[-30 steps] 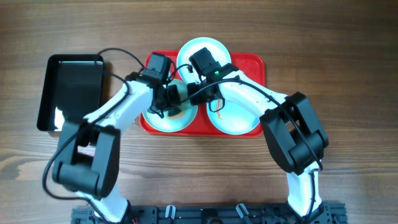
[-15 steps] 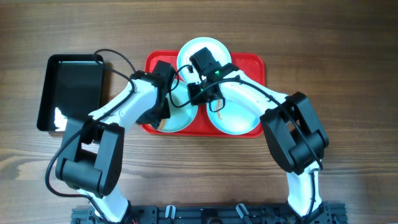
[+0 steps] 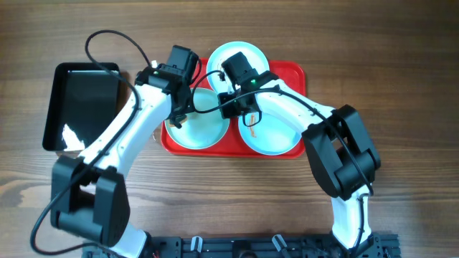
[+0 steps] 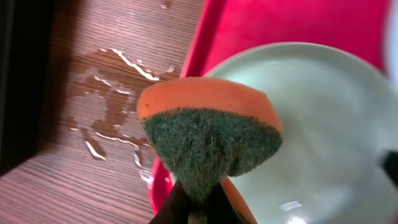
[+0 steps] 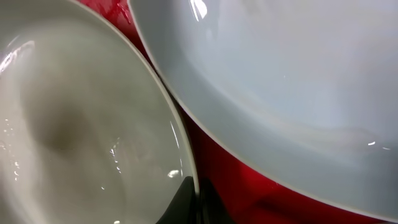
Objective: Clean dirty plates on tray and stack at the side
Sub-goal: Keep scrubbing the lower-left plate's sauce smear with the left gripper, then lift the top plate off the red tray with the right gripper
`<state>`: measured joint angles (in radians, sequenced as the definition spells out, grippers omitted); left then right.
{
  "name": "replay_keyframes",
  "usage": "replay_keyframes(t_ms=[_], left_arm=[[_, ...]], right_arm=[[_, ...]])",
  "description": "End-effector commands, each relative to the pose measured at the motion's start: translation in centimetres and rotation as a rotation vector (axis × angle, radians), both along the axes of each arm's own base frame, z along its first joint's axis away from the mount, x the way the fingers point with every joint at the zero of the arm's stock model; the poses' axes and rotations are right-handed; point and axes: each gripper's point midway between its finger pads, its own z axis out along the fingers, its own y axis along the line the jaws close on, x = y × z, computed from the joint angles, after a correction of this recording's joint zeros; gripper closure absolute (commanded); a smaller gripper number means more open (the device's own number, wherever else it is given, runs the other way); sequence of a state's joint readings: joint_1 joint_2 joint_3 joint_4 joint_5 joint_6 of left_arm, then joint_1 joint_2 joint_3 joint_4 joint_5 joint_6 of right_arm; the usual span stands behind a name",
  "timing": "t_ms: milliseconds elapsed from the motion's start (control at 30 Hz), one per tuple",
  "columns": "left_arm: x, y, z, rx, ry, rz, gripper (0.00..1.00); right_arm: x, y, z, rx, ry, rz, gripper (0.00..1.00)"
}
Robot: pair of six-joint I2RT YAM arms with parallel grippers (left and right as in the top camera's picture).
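Plates point(image 3: 201, 132) lie on the red tray point(image 3: 292, 75). My left gripper point(image 4: 198, 204) clamps a sponge point(image 4: 208, 143); my right gripper point(image 5: 194, 202) pinches the rim of one plate point(image 5: 93, 124).

Three pale-blue plates point(image 3: 202, 130) on red tray point(image 3: 290, 74)

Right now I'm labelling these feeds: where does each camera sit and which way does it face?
Overhead: above the table, facing down on the red tray, plates and both arms.
Left wrist: on the left arm, looking past the left gripper and its sponge onto a plate.
Right wrist: low over two plate rims, right gripper at bottom.
All share the red tray.
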<state>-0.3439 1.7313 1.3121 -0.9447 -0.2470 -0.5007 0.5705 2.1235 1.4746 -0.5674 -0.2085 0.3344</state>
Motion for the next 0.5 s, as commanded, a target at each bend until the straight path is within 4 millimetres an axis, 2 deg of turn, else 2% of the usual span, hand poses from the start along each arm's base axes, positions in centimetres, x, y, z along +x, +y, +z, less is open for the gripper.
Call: replay_keyframes(t_ms=[0, 233, 300, 467], left_arm=[[-0.1, -2.1, 1.8, -0.147, -0.021, -0.009, 0.96], [-0.8, -1.9, 4.7, -0.181, -0.078, -0.013, 0.96], [-1.0, -1.6, 5.5, -0.187, -0.096, -0.007, 0.96], [-1.9, -1.1, 6.9, -0.193, -0.114, -0.005, 0.96]], right_arm=[[1.8, 0.8, 4.5, 0.054, -0.095, -0.004, 0.96], [1.6, 0.5, 10.9, 0.101, -0.199, 0.005, 0.96], [1.6, -1.0, 12.5, 0.05, -0.244, -0.03, 0.96], [2.0, -5.6, 14.4, -0.144, -0.335, -0.133, 0.96]])
